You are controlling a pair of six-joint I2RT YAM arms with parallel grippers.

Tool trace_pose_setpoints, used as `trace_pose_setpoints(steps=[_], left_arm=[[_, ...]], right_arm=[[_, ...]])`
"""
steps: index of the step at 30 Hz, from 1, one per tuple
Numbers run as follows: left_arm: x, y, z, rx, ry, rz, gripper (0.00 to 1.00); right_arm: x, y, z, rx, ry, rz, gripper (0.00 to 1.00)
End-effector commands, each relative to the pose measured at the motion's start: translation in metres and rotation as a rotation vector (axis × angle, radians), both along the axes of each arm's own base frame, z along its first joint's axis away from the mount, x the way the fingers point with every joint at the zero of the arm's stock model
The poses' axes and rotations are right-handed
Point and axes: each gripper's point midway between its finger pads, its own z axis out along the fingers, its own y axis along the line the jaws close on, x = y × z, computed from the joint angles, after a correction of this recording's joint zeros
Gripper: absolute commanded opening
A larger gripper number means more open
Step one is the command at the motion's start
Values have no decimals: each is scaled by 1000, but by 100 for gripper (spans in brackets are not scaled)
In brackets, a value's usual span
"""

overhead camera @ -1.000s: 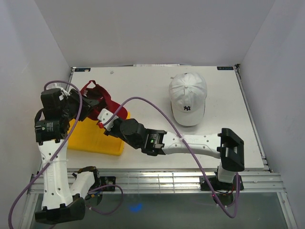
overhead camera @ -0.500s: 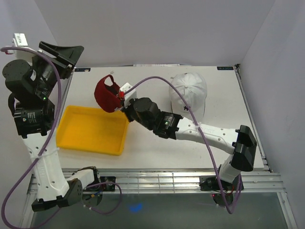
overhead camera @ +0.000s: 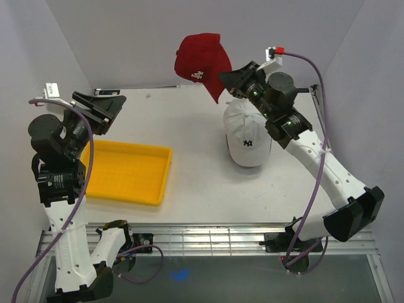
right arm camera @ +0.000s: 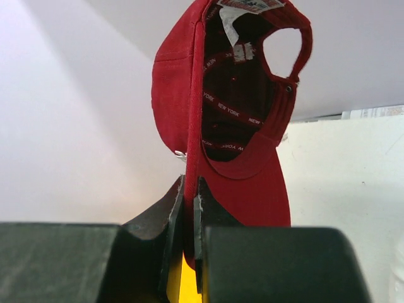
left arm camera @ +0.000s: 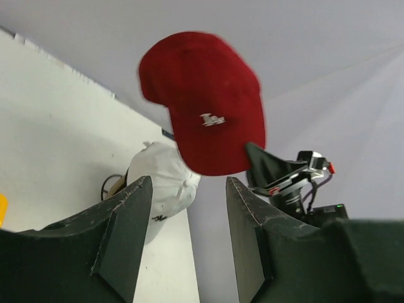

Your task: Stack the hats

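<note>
R fingers [right arm camera: 168, 222] clamped on red hat [overhead camera: 201, 62] brim; L fingers [left arm camera: 128, 235] apart, empty.

We've got a white table [overhead camera: 189, 132] boxed in by plain white panels: back wall [overhead camera: 189, 38] behind it, left wall [overhead camera: 25, 57] and right wall [overhead camera: 379, 69] at its sides. Aluminium rails [overhead camera: 214, 235] run along the table's near edge. Below them we see dark floor [overhead camera: 240, 278] with a blue mark [overhead camera: 180, 274]. Lighting is even.

The right pincer [overhead camera: 228, 82] pinches the brim of the red cap [overhead camera: 201, 58], holding it aloft; the white NY cap [overhead camera: 247, 132] lies beneath that pincer.
</note>
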Motion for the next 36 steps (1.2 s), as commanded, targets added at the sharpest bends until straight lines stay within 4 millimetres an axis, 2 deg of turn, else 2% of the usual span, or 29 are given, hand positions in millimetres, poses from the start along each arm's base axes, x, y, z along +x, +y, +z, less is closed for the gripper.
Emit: trace_pose_setpoints(steps=[1,2,3,4,5,6,7,8,9,10,14,15,18,19,22,26,36], left_arm=[[-5,-13,-30,-13,60,-57,61],[-4,-16,-39,-8,77,-69,60],[-4,-22,-52,-4,104,-97,60],[-3,-24,-58,5,114,-101,60],[-3,-26,-64,23,119,-102,60],[-2,-27,-70,31,133,-103,60],[1,-28,-78,37,153,-106,60],[0,-36,-84,45,167,-135,60],[-1,-41,-88,52,173,-157,60],[0,-44,-98,54,197,-170,60],[-3,-54,-108,71,211,-208,60],[-4,-56,-109,77,210,-212,60],[-6,-63,-108,99,202,-234,60],[-7,-65,-108,106,200,-244,60],[-8,-72,-112,118,212,-272,61],[-10,-79,-116,134,218,-301,61],[-13,-84,-120,153,219,-316,61]], right_arm=[[-16,-42,61,351,-6,-15,8],[-5,-60,45,419,48,-73,8],[-13,-74,51,472,37,-88,8],[-12,-84,46,509,49,-114,8],[-6,-98,28,564,84,-166,8],[-15,-109,33,607,70,-180,8],[-16,-117,28,633,71,-204,8],[-11,-128,10,649,91,-259,8],[-17,-137,14,698,89,-266,8],[-19,-141,10,719,91,-276,8],[-24,-162,-11,826,103,-339,8],[-26,-165,-21,857,126,-343,8],[-33,-176,-23,925,102,-359,8],[-33,-179,-31,938,114,-369,8],[-37,-185,-38,965,119,-387,8],[-40,-192,-62,1011,139,-406,8],[-39,-181,-98,1038,194,-395,8]])
